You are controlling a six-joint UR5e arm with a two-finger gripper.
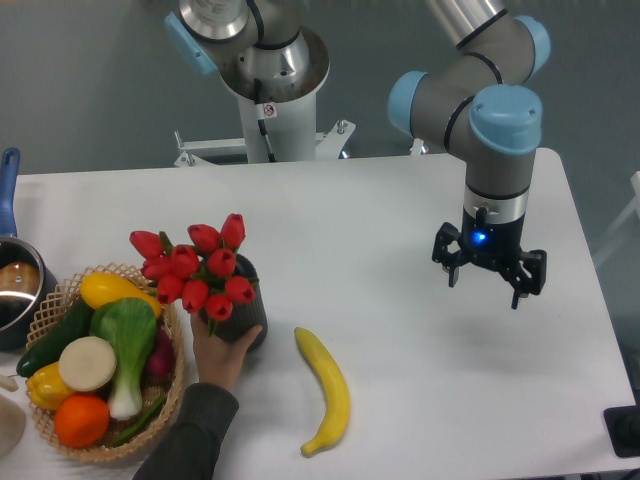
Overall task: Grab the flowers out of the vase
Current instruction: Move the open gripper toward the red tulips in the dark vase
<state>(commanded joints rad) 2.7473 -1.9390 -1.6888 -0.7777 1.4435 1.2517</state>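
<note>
The flowers (196, 266), a bunch of red tulip buds, stand in the dark vase (243, 312) near the table's front left. A human hand (222, 355) reaches in from the bottom edge and holds the vase's base. My gripper (488, 283) hangs above the table at the right, far from the vase, pointing down with its fingers spread open and nothing between them.
A wicker basket (60, 300) with vegetables and fruit sits left of the vase. A steel pot with a blue handle (10, 270) is at the far left edge. A yellow banana (326, 390) lies on the table right of the vase. The robot base (268, 90) stands behind the table.
</note>
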